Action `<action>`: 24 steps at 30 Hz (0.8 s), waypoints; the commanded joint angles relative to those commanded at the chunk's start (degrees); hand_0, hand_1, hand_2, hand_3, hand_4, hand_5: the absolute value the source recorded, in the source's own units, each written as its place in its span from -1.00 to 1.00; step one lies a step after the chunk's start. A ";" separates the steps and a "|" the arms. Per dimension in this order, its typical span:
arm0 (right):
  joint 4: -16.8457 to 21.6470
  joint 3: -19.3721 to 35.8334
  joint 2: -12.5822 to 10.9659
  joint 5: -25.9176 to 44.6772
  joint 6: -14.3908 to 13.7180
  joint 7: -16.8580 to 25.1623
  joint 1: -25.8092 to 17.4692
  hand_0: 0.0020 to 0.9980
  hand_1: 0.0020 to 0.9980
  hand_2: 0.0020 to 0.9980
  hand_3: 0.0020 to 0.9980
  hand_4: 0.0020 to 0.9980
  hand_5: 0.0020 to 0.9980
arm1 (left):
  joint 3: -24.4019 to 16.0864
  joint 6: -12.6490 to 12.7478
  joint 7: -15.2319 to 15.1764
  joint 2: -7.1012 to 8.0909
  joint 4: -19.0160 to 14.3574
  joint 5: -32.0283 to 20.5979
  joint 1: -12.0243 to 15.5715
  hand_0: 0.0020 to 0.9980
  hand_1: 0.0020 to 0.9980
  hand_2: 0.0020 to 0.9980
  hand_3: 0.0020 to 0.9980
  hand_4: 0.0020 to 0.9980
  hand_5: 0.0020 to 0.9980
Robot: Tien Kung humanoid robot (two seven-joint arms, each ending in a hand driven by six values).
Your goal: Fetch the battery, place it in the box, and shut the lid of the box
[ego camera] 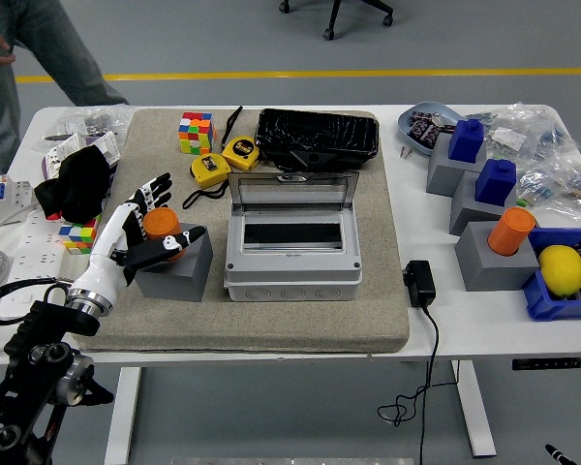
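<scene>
Head view, starting at the far left: a person in grey trousers (24,48) stands by the white bench (407,329) corner, hands off the work. Moving in, the robot's left hand (147,228), white-backed with black fingers, is cupped around the orange cylindrical battery (161,224), thumb across the front, fingers behind; whether it is truly clamped or just touching is hard to call. The battery stands upright in its grey block holder (174,268), on the coarse beige felt mat (300,320). For a clean grab, I'd want the fingers to close evenly on the smooth round sides and lift straight up, so the snug socket doesn't drag the block along. Just right of it sits the grey plastic box (290,266), hard-edged, its clear hinged lid (292,192) standing up at the back, the dark slot open and waiting. Behind lie a glossy black tray (318,138) and two yellow tape measures (225,161). Far right, a second orange cylinder (511,231) and blue blocks (482,160) rest untouched. Only a fingertip of the right hand is visible.
</scene>
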 joint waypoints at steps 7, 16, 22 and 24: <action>-0.04 0.15 -0.06 0.04 -0.11 0.06 0.09 1.00 0.74 0.56 0.60 1.00 1.00 | 1.14 2.09 -0.63 -0.30 0.95 -3.04 -0.22 0.55 0.64 0.35 0.44 1.00 -1.00; -0.08 0.32 0.06 0.15 -0.11 0.07 0.10 1.00 0.74 0.55 0.60 1.00 1.00 | 2.28 4.18 -0.65 -0.37 1.83 -4.19 -0.30 0.29 0.36 -0.03 0.04 1.00 -1.00; -0.15 0.37 -0.05 0.28 -0.13 0.11 0.13 1.00 0.74 0.55 0.60 1.00 1.00 | 2.95 5.78 -0.32 -0.26 1.17 -2.13 -0.45 0.12 0.08 -0.18 -0.10 1.00 -1.00; -0.15 0.38 -0.04 0.28 -0.11 0.10 0.14 1.00 0.74 0.55 0.60 1.00 1.00 | 3.20 6.34 -0.32 -0.24 0.86 -1.45 -0.47 0.12 0.08 -0.18 -0.10 1.00 -1.00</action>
